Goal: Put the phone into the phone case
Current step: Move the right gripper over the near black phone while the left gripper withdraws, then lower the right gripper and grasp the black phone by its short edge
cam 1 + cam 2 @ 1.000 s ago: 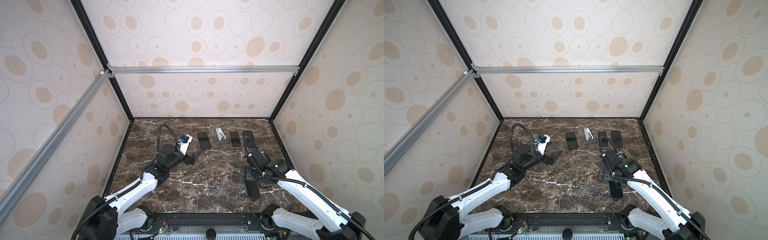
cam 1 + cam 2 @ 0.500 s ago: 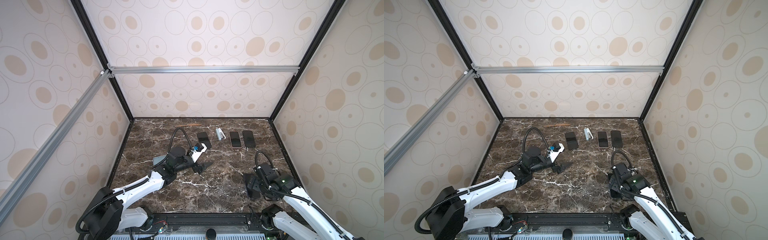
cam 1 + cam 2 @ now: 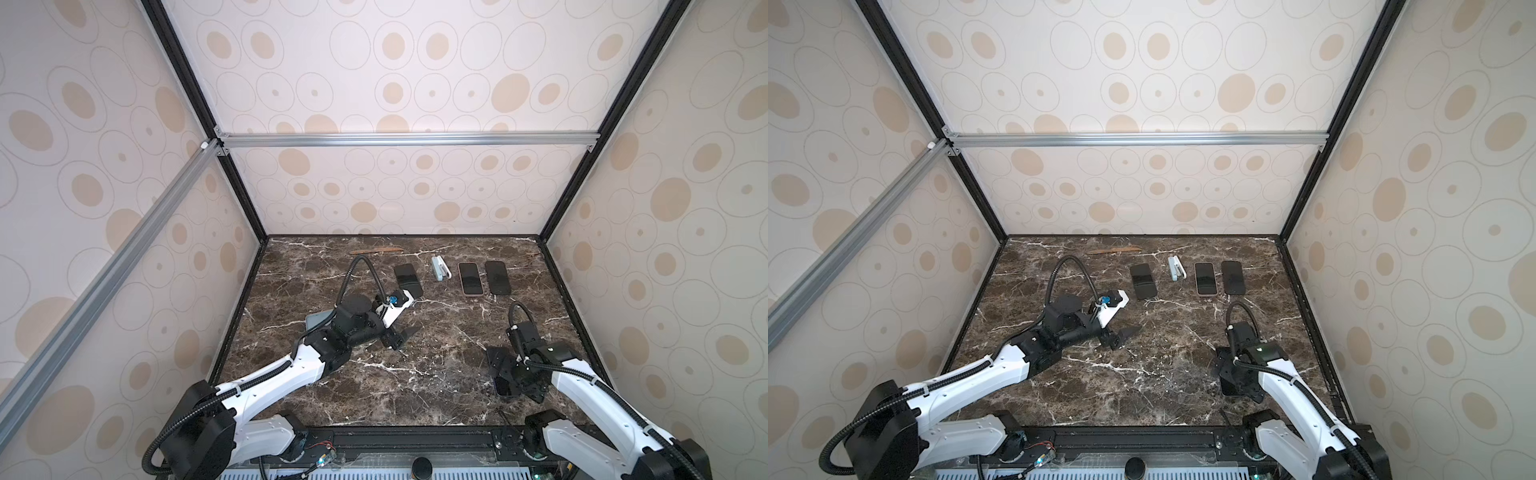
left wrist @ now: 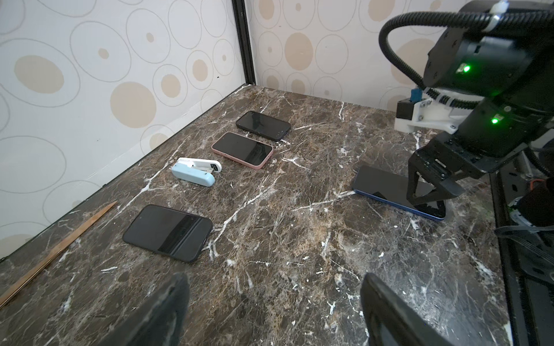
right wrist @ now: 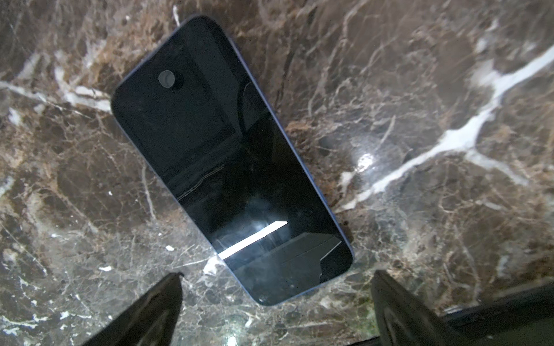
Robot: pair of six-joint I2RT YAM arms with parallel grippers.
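- The slim dark-screened phone with a blue rim (image 3: 504, 387) lies flat and face up on the brown white-veined marble table (image 3: 415, 395), near its front right corner.
- The right gripper (image 3: 515, 378) hangs just over that phone with its black jaws spread wide. In the right wrist view one finger (image 5: 150, 311) stands to each side of the phone's near end, and nothing is pinched.
- The left gripper (image 3: 403, 336) sits left of the table's middle, jaws spread and empty, well apart from the phone.
- A flat grey-green phone case (image 3: 316, 321) shows only as a corner from under the left arm, so its lie cannot be told.
- Along the back of the table lie a black phone (image 3: 408, 280), a pale blue and white stapler-shaped gadget (image 3: 439, 268), a pink-cased phone (image 3: 470, 278) and a second black phone (image 3: 497, 277).
- A thin wooden stick (image 3: 376, 250) rests by the rear wall.
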